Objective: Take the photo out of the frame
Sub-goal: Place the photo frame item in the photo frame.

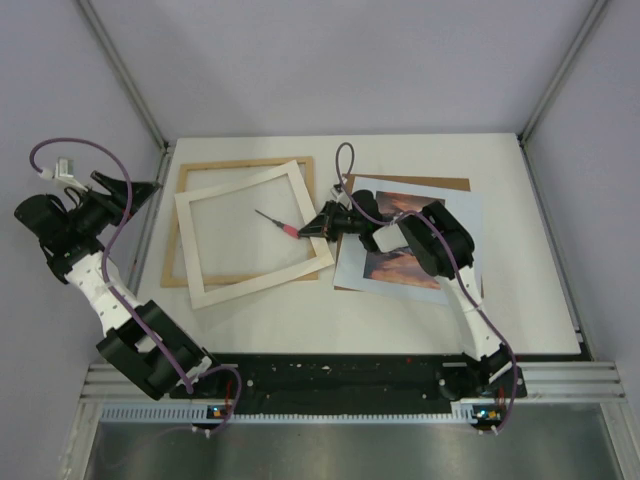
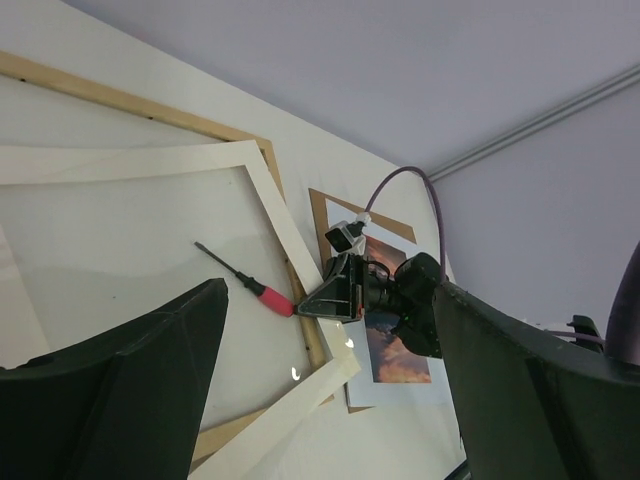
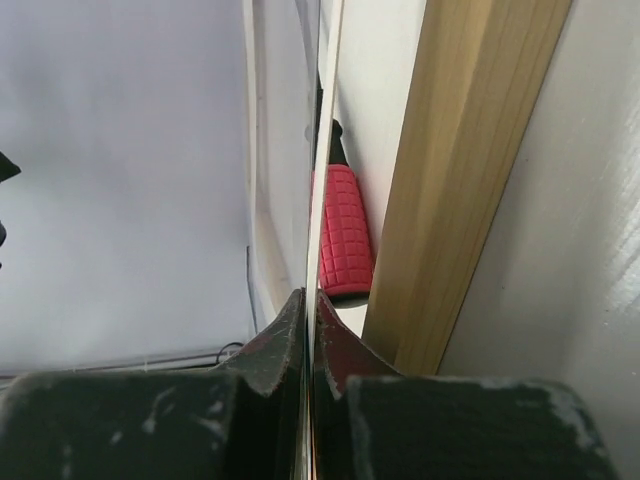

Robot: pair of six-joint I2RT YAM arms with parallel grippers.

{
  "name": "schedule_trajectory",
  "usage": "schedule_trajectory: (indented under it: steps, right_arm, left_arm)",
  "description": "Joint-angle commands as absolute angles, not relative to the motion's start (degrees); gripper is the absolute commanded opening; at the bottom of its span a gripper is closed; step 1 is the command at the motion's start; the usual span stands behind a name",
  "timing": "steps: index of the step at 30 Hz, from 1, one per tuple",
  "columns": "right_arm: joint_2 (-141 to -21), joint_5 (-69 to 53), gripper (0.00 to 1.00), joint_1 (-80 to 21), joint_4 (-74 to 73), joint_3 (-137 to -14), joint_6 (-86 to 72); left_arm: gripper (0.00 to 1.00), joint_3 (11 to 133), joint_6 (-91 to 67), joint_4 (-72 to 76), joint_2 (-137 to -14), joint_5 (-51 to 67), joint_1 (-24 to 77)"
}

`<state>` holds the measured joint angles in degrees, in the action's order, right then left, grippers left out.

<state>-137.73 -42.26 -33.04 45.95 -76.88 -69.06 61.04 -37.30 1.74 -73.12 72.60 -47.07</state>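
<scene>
Two claws: the left claw (image 1: 135, 190) hangs spread and empty at far left; the right claw (image 1: 318, 224) is pinched on the white mat (image 1: 260, 282) at its right edge. The photo (image 1: 385, 270) lies right of the frame (image 1: 245, 165) on the backing board (image 1: 440, 183). It looks light, floppy and crease-prone, so grip its white margin.

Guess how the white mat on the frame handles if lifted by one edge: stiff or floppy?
Likely floppy: the white mat is a thin open border, showing only as a sliver between the closed fingers of the right gripper. Probably light; it lies skewed on the frame, so a push may slide it. The narrow strips could crease.
</scene>
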Motion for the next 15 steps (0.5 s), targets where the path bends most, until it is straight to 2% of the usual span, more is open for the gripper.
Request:
schedule_trajectory:
  steps: [1, 4, 8, 9, 11, 15]
  right_arm:
    - [-136.84, -37.62, 0.0, -33.23, 48.43, -77.08, -68.63]
    - [-137.37, -38.93, 0.0, -32.96, 48.7, -79.0, -68.39]
    - [-136.59, -39.2, 0.0, -32.52, 40.37, -82.17, -63.12]
    - [-136.32, -39.29, 0.07, -32.52, 36.69, -83.92, -60.67]
    - [-135.1, -38.76, 0.29, -32.43, 31.58, -85.34, -57.14]
    - [-131.84, -35.08, 0.48, -32.69, 16.66, -88.93, -48.46]
  left_arm:
    - [0.9, 60.21, -34.28, 1.41, -72.25, 74.53, -47.64]
    - [0.89, 59.68, -33.93, 1.32, -72.51, 74.62, -47.55]
    - [0.89, 59.24, -33.84, 1.32, -72.33, 74.62, -47.55]
    - [0.89, 59.15, -33.75, 1.32, -72.25, 74.62, -47.55]
    - [0.89, 59.06, -34.01, 1.23, -72.16, 74.62, -47.64]
    - [0.89, 59.06, -34.19, 1.49, -71.98, 74.62, -47.64]
